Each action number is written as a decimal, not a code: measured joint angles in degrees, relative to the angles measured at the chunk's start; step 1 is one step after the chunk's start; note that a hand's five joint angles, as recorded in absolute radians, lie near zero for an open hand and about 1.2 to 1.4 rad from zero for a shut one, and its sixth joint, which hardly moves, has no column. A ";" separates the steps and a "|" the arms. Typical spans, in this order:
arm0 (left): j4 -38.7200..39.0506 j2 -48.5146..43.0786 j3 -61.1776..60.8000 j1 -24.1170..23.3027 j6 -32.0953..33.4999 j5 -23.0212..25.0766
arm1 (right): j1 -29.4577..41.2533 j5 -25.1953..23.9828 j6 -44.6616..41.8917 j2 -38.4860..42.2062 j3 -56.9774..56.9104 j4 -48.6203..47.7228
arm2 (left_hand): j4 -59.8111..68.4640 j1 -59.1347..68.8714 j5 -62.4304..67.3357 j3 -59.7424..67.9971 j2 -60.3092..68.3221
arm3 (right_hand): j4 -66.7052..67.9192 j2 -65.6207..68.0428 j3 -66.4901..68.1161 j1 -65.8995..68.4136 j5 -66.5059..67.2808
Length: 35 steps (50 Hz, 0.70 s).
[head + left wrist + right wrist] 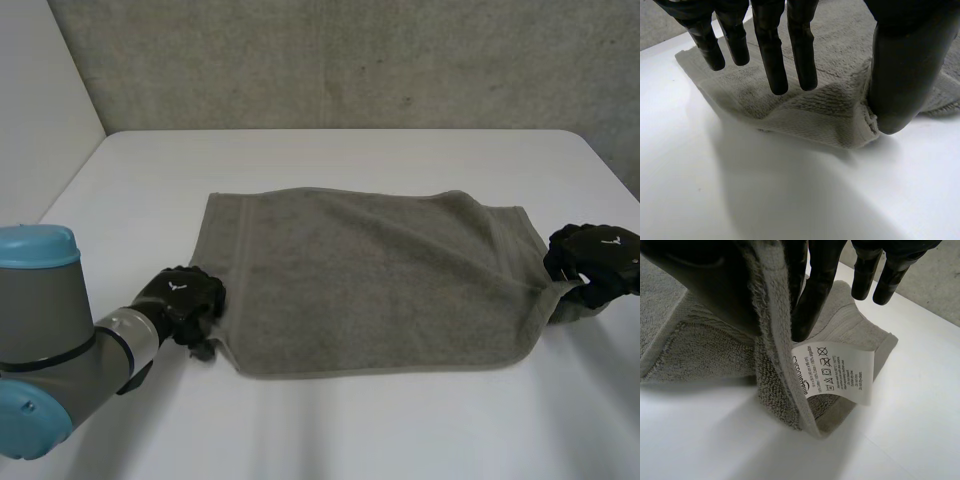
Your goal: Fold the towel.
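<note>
A grey-green towel (370,280) lies spread flat across the white table (350,430). My left hand (185,295) rests at its near left corner. In the left wrist view the fingers (775,60) hang straight above the towel (810,110), and the thumb (897,75) touches the slightly rumpled corner without pinching it. My right hand (595,262) is at the near right corner. There the thumb and a finger (810,295) pinch the towel's edge (775,340), lifting it off the table. A white care label (837,372) hangs from the held corner.
Bare white table surrounds the towel on all sides. A grey wall (350,60) stands behind the far edge. My left arm's grey joint with a light-blue cap (40,340) sits at the near left.
</note>
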 measured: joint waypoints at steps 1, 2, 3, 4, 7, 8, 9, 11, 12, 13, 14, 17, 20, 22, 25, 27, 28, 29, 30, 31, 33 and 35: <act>-0.01 0.26 -0.25 -0.01 0.31 0.00 | 0.00 0.00 0.00 0.00 0.05 0.00 | 0.00 -0.58 -0.51 0.00 -0.54 | 0.00 0.00 0.00 0.00 0.00; -0.03 0.54 -0.48 -0.04 0.51 -0.01 | 0.00 0.00 0.00 0.00 0.10 0.00 | 0.00 -0.98 -0.95 0.00 -0.90 | 0.00 0.00 0.00 0.00 0.00; -0.03 0.70 -0.58 -0.05 0.58 -0.01 | 0.01 0.00 0.00 0.00 0.13 0.01 | 0.00 -1.24 -1.11 0.00 -1.14 | 0.00 0.00 0.00 0.00 0.00; -0.02 1.03 -0.75 -0.08 0.66 -0.01 | 0.01 0.00 0.00 0.00 0.16 0.00 | 0.00 -1.52 -1.47 0.00 -1.37 | 0.00 0.00 0.00 0.00 0.00; -0.01 1.76 -1.10 -0.21 0.68 -0.01 | 0.01 0.00 0.00 0.01 0.24 0.00 | 0.00 -1.63 -1.62 0.00 -1.55 | 0.00 0.00 0.00 0.00 0.00; 0.00 2.06 -1.26 -0.27 0.65 -0.01 | 0.01 -0.02 0.00 0.01 0.29 0.00 | 0.00 -1.63 -1.61 0.00 -1.55 | 0.00 0.00 0.00 0.00 0.00; 0.02 2.31 -1.43 -0.32 0.61 -0.02 | 0.00 -0.03 0.00 0.00 0.33 -0.01 | 0.00 -1.62 -1.62 0.00 -1.55 | 0.00 0.00 0.00 0.00 0.00; 0.08 2.62 -1.65 -0.40 0.55 -0.02 | -0.02 -0.05 -0.01 0.00 0.41 -0.02 | 0.00 -0.69 -0.24 0.00 -0.60 | 0.00 0.00 0.00 0.00 0.00; 0.13 2.78 -1.78 -0.45 0.52 -0.02 | -0.03 -0.06 -0.01 -0.01 0.46 -0.02 | 0.00 0.56 1.83 0.00 0.60 | 0.00 0.00 0.00 0.00 0.00; 0.16 2.92 -1.90 -0.50 0.48 -0.02 | -0.04 -0.07 -0.01 -0.02 0.53 -0.02 | 0.00 6.15 7.91 0.00 6.35 | 0.00 0.00 0.00 0.00 0.00; 0.19 3.01 -2.00 -0.54 0.45 0.00 | -0.06 -0.07 -0.02 -0.02 0.61 -0.04 | 0.00 12.60 13.44 0.00 12.09 | 0.00 0.00 0.00 0.00 0.00; 0.20 3.12 -2.17 -0.67 0.34 0.05 | -0.11 -0.08 -0.04 -0.03 0.85 -0.09 | 0.00 34.94 36.19 0.00 35.04 | 0.00 0.00 0.00 0.00 0.00; 0.13 3.24 -2.30 -0.83 0.26 0.10 | -0.22 -0.06 -0.06 -0.17 1.21 -0.16 | 0.00 37.48 41.11 0.00 40.39 | 0.00 0.00 0.00 0.00 0.00; -0.06 3.55 -2.40 -0.91 0.27 0.14 | -0.30 -0.02 -0.12 -0.37 1.41 -0.14 | 0.00 37.48 41.12 0.00 40.43 | 0.00 0.00 0.00 0.00 0.00; -0.79 4.65 -2.65 -0.98 0.36 0.21 | -0.44 0.18 -0.43 -0.98 1.73 -0.01 | 0.00 37.48 41.12 0.00 40.43 | 0.00 0.00 0.00 0.00 0.00; -1.65 5.74 -2.87 -0.94 0.43 0.23 | -0.53 0.31 -0.77 -1.51 1.86 0.23 | 0.00 37.48 41.13 0.00 40.43 | 0.00 0.00 0.00 0.00 0.00; -2.18 6.38 -2.97 -0.89 0.47 0.25 | -0.56 0.35 -0.98 -1.78 1.89 0.41 | 0.00 37.48 41.13 0.00 40.43 | 0.00 0.00 0.00 0.00 0.00; -2.95 7.22 -3.08 -0.77 0.51 0.25 | -0.61 0.43 -1.34 -2.10 1.89 0.72 | 0.00 37.48 41.13 0.00 40.43 | 0.00 0.00 0.00 0.00 0.00; -3.38 7.67 -3.13 -0.68 0.53 0.26 | -0.63 0.48 -1.60 -2.26 1.88 0.92 | 0.00 37.48 41.13 0.00 40.43 | 0.00 0.00 0.00 0.00 0.00; -4.31 8.59 -3.19 -0.47 0.57 0.27 | -0.68 0.60 -2.20 -2.53 1.83 1.38 | 0.00 37.48 41.13 0.00 40.43 | 0.00 0.00 0.00 0.00 0.00; -6.26 10.29 -3.20 0.05 0.68 0.27 | -0.81 0.98 -4.26 -2.89 1.60 2.75 | 0.00 37.48 41.13 0.00 40.43 | 0.00 0.00 0.00 0.00 0.00; -7.92 11.37 -3.11 0.53 0.87 0.29 | -0.91 1.37 -6.46 -3.00 1.35 4.09 | 0.00 37.48 41.13 0.00 40.43 | 0.00 0.00 0.00 0.00 0.00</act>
